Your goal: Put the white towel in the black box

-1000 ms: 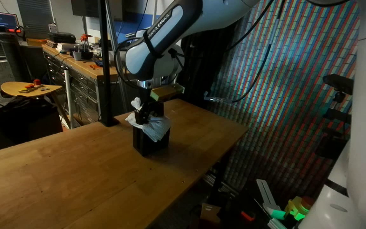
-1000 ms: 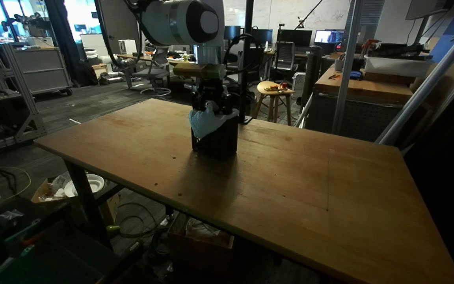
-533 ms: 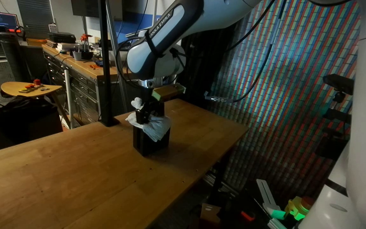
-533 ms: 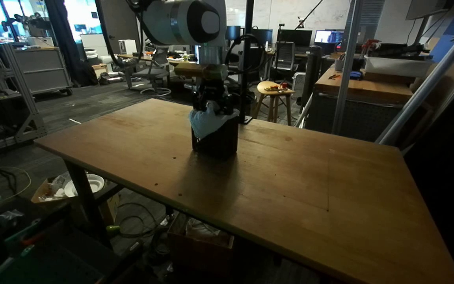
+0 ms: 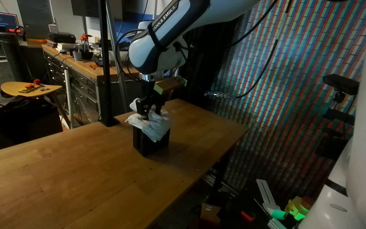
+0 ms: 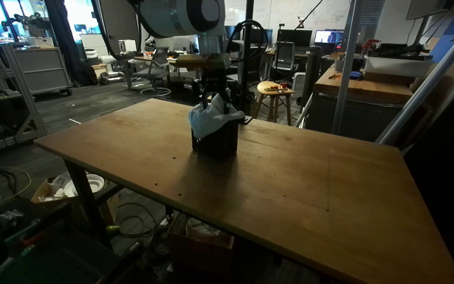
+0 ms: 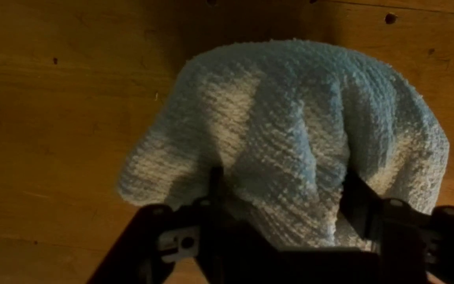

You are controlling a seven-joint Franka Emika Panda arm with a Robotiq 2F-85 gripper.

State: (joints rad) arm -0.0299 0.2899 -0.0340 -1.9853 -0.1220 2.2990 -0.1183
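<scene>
The white towel [image 5: 156, 128] lies draped over the top of the black box [image 5: 149, 145], with one part hanging down a side wall. Most of the box opening is covered by cloth and cannot be seen. Just above it, my gripper [image 5: 152, 115] points straight down, its fingers spread apart. In the wrist view, the towel [image 7: 290, 110] fills the space under and between the fingers of my gripper [image 7: 282, 179], with a fold rising between them that does not look pinched. An exterior view also shows a peak of the towel [image 6: 209, 120] standing up between the separated fingers.
The box stands on a wooden table [image 5: 84, 178], near its far edge. A black upright post [image 5: 105, 79] rises from that edge close to the arm. Beyond are a workbench [image 5: 75, 68] with drawers and a small stool [image 6: 275, 88].
My gripper has opened, its fingers moving apart from the bunched towel. The arm has risen a little. The towel stays on the box, its top slightly loosened.
</scene>
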